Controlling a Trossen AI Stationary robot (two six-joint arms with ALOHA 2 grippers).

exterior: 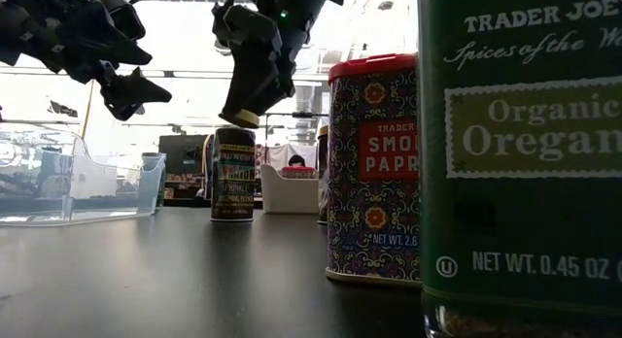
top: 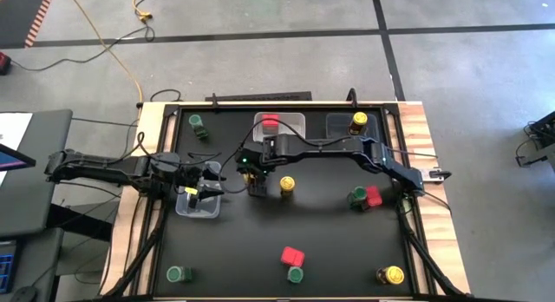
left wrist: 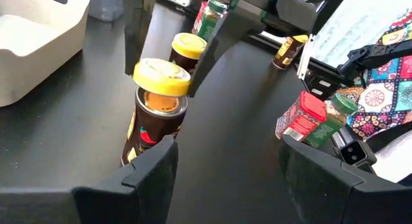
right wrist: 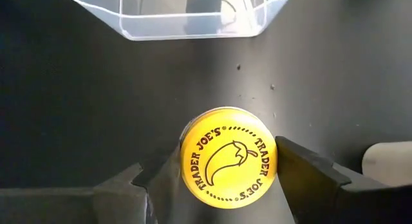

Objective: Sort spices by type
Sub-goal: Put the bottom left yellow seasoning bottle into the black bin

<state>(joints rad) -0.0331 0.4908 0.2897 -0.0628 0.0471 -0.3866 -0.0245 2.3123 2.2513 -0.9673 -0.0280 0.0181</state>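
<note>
A yellow-lidded jar (right wrist: 228,156) (exterior: 233,173) stands upright on the black table, directly under my right gripper (right wrist: 228,179) (top: 257,187). That gripper is closed on the lid and points down. Its fingers stand on either side of the lid, and in the low view it shows at the tips (exterior: 243,115). A second yellow-lidded jar (top: 287,186) (left wrist: 188,49) stands close beside. My left gripper (left wrist: 228,166) (top: 206,187) is open and empty, hovering over a clear tray (top: 195,205). Red boxes and green-lidded jars stand scattered on the table.
A red box (top: 270,122) sits in a far tray and a yellow jar (top: 358,121) in another. A green jar (top: 196,122) stands far left, and a green jar with a red box (top: 373,196) at right. Along the near edge: red box (top: 292,256), green jars (top: 296,274) (top: 177,274), yellow jar (top: 392,274).
</note>
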